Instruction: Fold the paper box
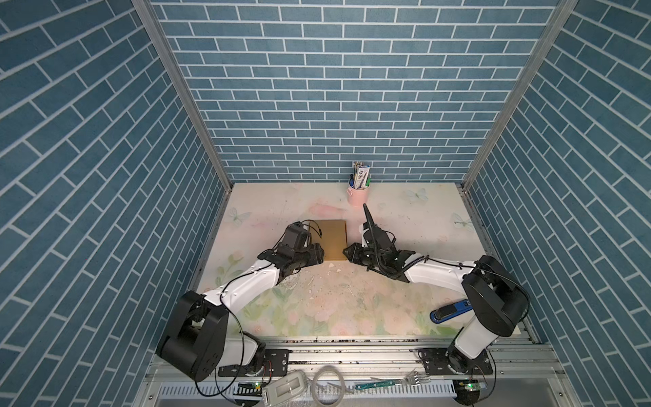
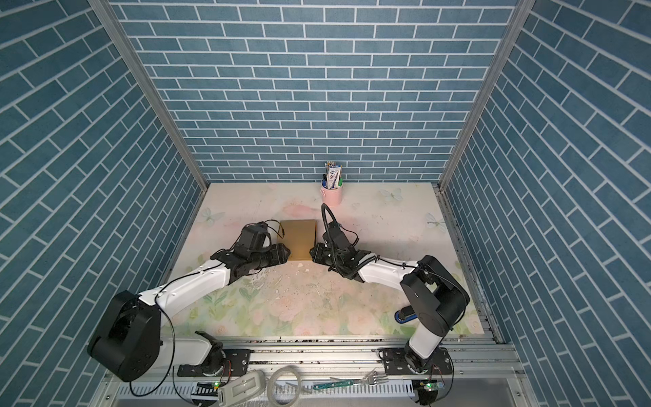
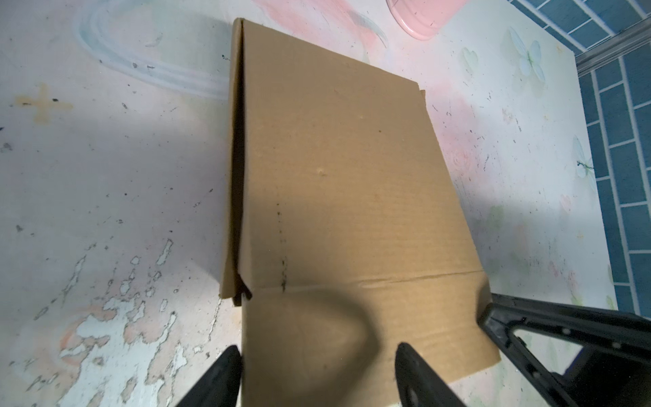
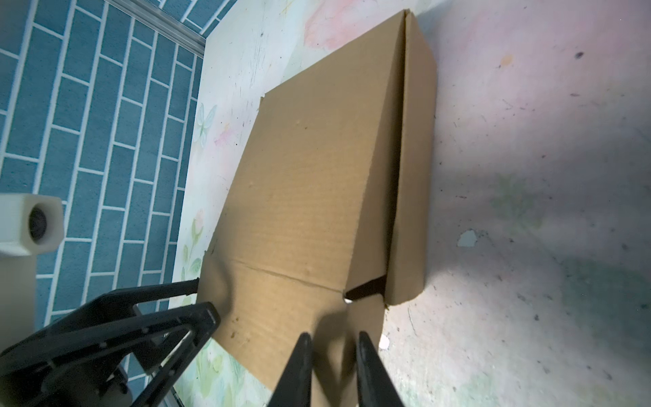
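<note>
floral table (image 1: 405, 218), paper box (image 1: 333, 239), pink cup (image 1: 357, 196), stapler (image 1: 451, 312)

Paper box (image 2: 297, 239) between left fingers (image 2: 284, 251) and right fingers (image 2: 314, 252)

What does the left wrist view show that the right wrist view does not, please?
Only the left wrist view shows the pink cup. Only the right wrist view shows a white camera housing. Both show the box, the left gripper, the right gripper, the floral table and the brick wall.
</note>
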`<state>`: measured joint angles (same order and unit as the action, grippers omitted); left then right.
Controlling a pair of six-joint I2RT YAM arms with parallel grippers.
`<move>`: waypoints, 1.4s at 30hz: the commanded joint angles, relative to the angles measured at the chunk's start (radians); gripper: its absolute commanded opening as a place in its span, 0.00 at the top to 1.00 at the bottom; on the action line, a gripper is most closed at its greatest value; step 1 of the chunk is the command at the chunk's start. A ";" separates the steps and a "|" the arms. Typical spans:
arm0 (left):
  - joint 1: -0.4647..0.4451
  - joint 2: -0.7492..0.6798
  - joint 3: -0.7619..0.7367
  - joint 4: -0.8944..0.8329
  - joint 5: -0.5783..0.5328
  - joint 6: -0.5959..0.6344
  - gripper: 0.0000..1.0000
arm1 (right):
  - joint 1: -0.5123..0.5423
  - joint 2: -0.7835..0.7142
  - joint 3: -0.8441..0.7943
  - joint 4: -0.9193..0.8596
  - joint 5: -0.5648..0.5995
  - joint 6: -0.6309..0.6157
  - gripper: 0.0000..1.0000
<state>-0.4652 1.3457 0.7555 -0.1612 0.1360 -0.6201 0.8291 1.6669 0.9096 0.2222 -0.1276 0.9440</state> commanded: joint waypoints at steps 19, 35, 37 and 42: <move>-0.006 0.015 -0.016 0.006 0.002 0.015 0.29 | 0.007 -0.016 0.040 -0.101 -0.014 0.010 0.76; -0.006 0.037 -0.004 0.008 0.005 0.020 0.29 | 0.007 -0.015 0.081 -0.165 -0.011 -0.020 0.74; -0.006 0.036 0.002 0.002 0.005 0.021 0.29 | 0.007 -0.021 0.086 -0.172 -0.008 -0.023 0.73; -0.006 0.032 0.018 -0.011 0.007 0.033 0.29 | 0.008 -0.018 0.097 -0.179 -0.012 -0.024 0.71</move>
<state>-0.4656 1.3708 0.7494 -0.1459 0.1394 -0.6102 0.8303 1.6642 0.9722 0.0742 -0.1429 0.9348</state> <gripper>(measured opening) 0.709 0.290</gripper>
